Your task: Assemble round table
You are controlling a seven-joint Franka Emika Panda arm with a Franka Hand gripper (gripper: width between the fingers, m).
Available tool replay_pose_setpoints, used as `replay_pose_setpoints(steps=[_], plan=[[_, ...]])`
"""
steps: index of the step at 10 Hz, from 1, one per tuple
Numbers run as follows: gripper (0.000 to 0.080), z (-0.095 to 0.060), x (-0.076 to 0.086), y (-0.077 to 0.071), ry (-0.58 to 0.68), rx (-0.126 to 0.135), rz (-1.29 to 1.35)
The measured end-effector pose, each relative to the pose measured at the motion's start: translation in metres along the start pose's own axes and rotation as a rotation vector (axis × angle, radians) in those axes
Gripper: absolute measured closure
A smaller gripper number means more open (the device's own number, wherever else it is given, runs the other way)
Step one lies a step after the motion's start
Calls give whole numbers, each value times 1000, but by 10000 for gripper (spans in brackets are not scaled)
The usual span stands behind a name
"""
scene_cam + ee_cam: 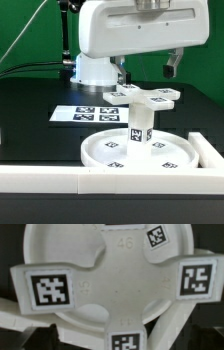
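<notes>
1 cross-shaped piece (140, 96) sits atop the upright post (138, 128), which stands in the round disc (140, 152) near the bench's (40, 120) front edge; the pincer is open.

Cross-shaped piece (142, 96) caps the post (139, 128) — bare disc rim (95, 152) around.

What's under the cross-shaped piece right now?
The post stands upright beneath the cross-shaped piece, on the round disc. The wrist view shows only the cross's face; the joint between cross and post is hidden.
</notes>
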State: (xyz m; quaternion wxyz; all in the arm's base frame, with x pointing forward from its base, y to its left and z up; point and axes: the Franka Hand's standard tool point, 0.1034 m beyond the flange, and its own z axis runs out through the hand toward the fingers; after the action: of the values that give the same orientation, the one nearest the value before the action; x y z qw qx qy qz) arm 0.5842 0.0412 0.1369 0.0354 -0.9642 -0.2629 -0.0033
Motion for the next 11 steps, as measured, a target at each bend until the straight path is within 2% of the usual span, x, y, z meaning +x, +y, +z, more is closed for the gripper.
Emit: replay_pose_setpoints(steps=[3,8,9,11], plan=[[150,0,-2,3,-4,-3,-165],[150,7,-8,1,-46,-30,-505],[150,10,-11,1,-59,-33,-601],[150,16,-13,-1,-68,-26,-604]])
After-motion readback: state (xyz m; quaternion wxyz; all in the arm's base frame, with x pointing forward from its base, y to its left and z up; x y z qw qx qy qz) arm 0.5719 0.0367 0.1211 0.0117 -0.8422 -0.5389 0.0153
